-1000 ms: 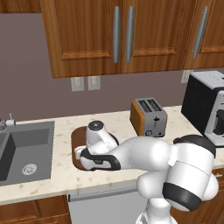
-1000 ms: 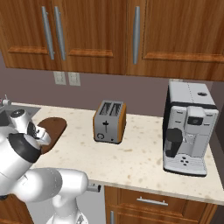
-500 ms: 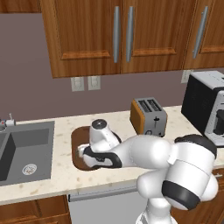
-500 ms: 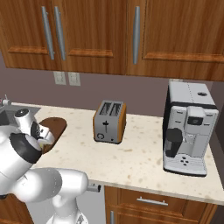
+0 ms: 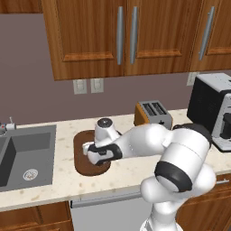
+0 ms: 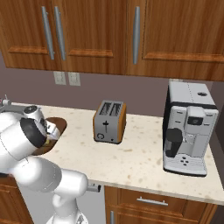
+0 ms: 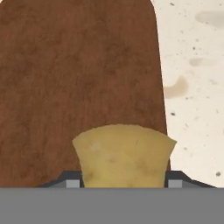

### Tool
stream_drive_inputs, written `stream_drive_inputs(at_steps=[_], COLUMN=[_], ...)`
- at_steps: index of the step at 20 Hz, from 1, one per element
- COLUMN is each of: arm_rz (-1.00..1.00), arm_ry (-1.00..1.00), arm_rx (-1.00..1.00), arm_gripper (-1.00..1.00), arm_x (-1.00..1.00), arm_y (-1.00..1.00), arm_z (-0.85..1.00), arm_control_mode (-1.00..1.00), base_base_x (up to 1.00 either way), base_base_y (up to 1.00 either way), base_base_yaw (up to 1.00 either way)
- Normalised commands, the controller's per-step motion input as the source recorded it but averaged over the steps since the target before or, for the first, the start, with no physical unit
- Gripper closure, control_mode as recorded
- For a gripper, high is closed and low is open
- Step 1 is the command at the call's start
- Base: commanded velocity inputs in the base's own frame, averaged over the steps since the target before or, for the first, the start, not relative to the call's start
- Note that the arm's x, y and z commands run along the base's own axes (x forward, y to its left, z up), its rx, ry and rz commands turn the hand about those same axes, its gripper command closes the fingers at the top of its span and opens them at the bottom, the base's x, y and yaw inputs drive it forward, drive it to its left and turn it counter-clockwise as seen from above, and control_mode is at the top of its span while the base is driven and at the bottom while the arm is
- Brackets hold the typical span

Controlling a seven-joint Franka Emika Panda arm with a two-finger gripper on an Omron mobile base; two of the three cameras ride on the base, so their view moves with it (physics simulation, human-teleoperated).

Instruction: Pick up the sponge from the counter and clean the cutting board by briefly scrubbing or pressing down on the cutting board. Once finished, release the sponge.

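My jaws grip the sponge (image 7: 124, 156); I have shifted along the cutting board (image 7: 78, 83), lower centre of frame: scrubbing under way.

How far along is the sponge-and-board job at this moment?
Pickup looks done: the sponge sits between the fingers, off the counter. In hand: it is right over the cutting board, at or near the surface; contact can't be confirmed. Left: finishing the scrub and releasing the sponge.

Even, soft rendered light; faint shadows, no glare, sharp throughout.
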Motion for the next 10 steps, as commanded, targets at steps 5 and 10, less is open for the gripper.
stream_drive_inputs(at_steps=[5,10], arm_rz=[0.0,0.0], arm_ry=[0.0,0.0], arm_rx=[0.0,0.0], arm_gripper=[1.0,1.0], arm_x=[0.62,0.47], arm_y=[0.0,0.02], arm_z=[0.0,0.0], arm_control_mode=[-1.0,-1.0], base_base_x=[0.0,0.0], base_base_y=[0.0,0.0], base_base_yaw=[0.0,0.0])
